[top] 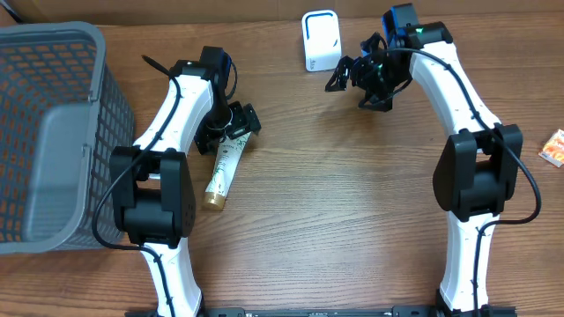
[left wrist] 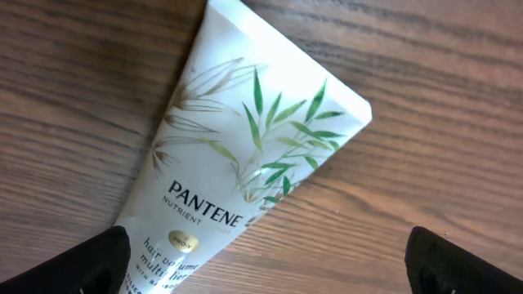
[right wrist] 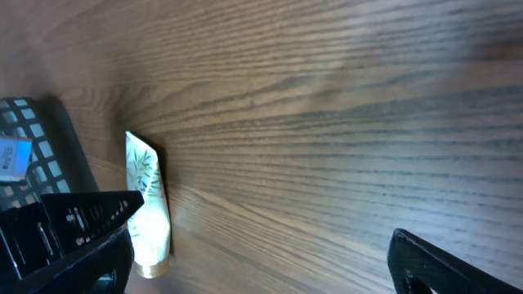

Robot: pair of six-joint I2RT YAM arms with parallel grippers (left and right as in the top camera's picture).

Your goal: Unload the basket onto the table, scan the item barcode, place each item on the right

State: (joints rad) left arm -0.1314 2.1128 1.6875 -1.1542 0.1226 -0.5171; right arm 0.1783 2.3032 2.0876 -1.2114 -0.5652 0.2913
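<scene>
left gripper (top: 231,130), jaws apart, straddles the flat-lying tube (top: 220,172), seemingly to pick it up; right gripper (top: 354,88), also apart, hovers near the white scanner (top: 320,40).

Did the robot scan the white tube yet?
Not yet. Done: nothing; the white leaf-printed Pantene tube lies on the wooden table. In hand: the open left end effector sits over it. Left: gripping it and showing it to the white boxy scanner.

We see a wood-grain table (top: 335,194) carrying a grey mesh basket (top: 115,114) at its left edge, a Pantene tube (top: 222,167) lying flat near it, a white scanner (top: 320,40) at the far edge, and a small orange packet (top: 553,147) far right.
</scene>
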